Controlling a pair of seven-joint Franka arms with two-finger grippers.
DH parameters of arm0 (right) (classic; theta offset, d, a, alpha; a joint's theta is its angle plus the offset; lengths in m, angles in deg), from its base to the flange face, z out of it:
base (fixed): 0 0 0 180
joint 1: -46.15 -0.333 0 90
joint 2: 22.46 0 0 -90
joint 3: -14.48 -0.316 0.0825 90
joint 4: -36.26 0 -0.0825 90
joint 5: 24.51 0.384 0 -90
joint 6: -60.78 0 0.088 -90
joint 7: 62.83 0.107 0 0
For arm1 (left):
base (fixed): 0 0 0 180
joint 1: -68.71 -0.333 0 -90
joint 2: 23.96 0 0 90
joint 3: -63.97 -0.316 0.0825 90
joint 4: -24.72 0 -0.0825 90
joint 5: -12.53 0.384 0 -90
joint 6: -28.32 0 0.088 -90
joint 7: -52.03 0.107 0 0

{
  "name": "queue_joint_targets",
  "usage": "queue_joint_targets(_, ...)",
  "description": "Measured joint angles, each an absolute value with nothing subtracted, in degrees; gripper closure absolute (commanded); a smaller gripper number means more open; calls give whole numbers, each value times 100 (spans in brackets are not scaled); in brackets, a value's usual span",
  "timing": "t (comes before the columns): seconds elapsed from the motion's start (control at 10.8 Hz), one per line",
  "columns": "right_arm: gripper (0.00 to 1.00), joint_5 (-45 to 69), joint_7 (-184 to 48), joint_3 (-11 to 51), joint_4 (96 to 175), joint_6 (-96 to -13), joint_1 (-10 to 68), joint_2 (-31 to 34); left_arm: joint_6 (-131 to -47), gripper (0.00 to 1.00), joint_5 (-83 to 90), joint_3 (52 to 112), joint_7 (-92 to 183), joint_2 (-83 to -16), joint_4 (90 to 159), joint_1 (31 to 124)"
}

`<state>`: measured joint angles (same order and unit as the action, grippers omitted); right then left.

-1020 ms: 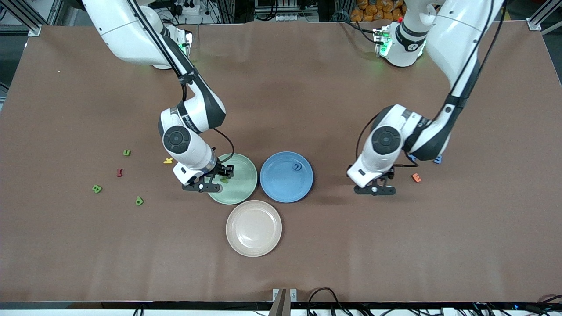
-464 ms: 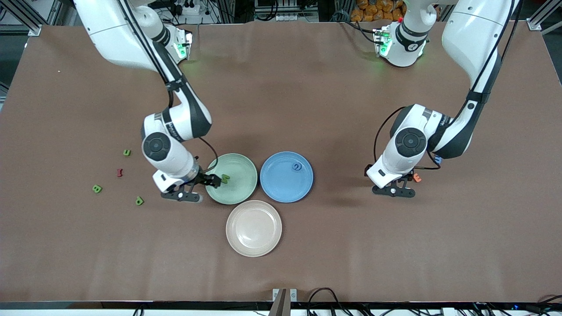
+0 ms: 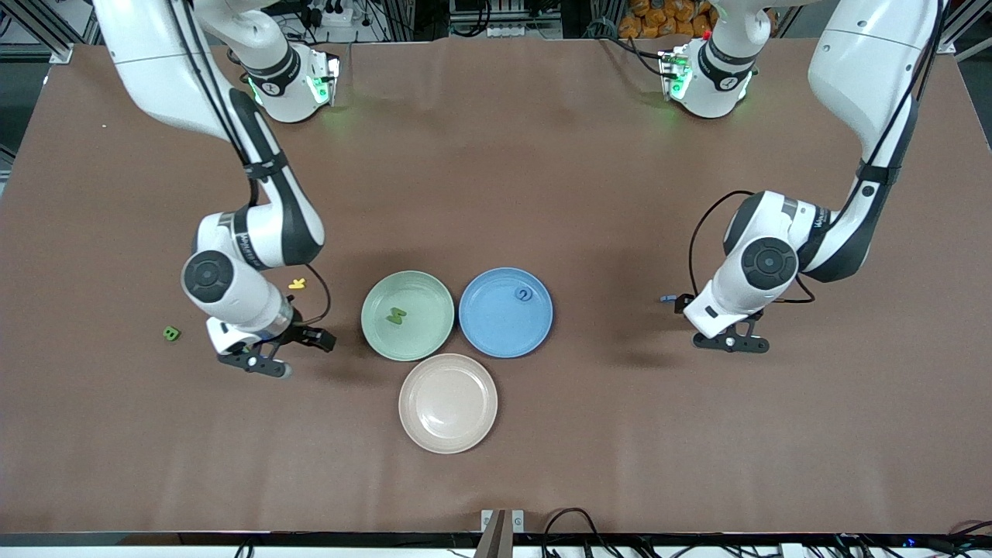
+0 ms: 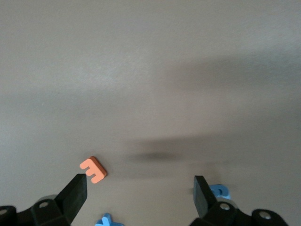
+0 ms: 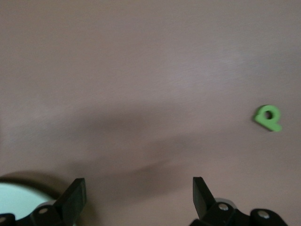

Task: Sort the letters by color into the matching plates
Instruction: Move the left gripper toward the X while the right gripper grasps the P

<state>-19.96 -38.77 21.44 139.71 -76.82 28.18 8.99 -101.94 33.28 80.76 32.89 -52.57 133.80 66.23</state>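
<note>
The pale green plate (image 3: 425, 335) holds one green letter (image 3: 397, 315). Beside it the blue plate (image 3: 496, 329) holds one blue letter (image 3: 525, 294). My right gripper (image 3: 283, 350) hangs open and empty over bare table, beside the green plate toward the right arm's end. Its wrist view shows open jaws (image 5: 138, 190) and a green letter (image 5: 268, 117) on the table. Another green letter (image 3: 171, 334) lies near that end. My left gripper (image 3: 711, 324) is open (image 4: 141, 188) over two blue letters (image 4: 109, 220) (image 4: 219, 190), with nothing between its fingers.
A beige plate (image 3: 448, 403) sits nearer the front camera than the two coloured plates. A yellow letter (image 3: 297, 284) lies by the right arm. An orange letter (image 4: 93, 169) lies close to one left finger. A pale plate edge (image 5: 16, 200) shows in the right wrist view.
My right gripper opened, left the green letter in the green plate and moved off toward the right arm's end. My left arm moved toward its own end of the table.
</note>
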Motion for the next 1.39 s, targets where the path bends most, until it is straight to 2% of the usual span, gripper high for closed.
queue_joint_targets(0.19, 0, -1994, -3875, 2148, 13975, -7646, 3114, 905, -10375, 0, 3335, 8086, 3306, -5224, 13558, 6561)
queue_joint_targets(0.46, 0, -1982, -3875, 2155, 14016, -7637, 3508, 929, -11452, 0, 3335, 8097, 3292, -4794, 14610, 6083)
queue_joint_targets(0.65, 0, -1973, -3873, 2157, 14044, -7636, 3702, 953, -11597, 0, 3335, 8099, 3229, -4546, 15006, 5644)
queue_joint_targets(1.21, 0, -1872, -3873, 2005, 14016, -7695, 4203, 1153, -11551, 0, 3335, 8134, 2001, -4464, 15102, 5454)
queue_joint_targets(1.39, 0, -1821, -3873, 1944, 13922, -7790, 4283, 1300, -11127, 0, 3069, 8269, 1754, -4289, 15086, 5323)
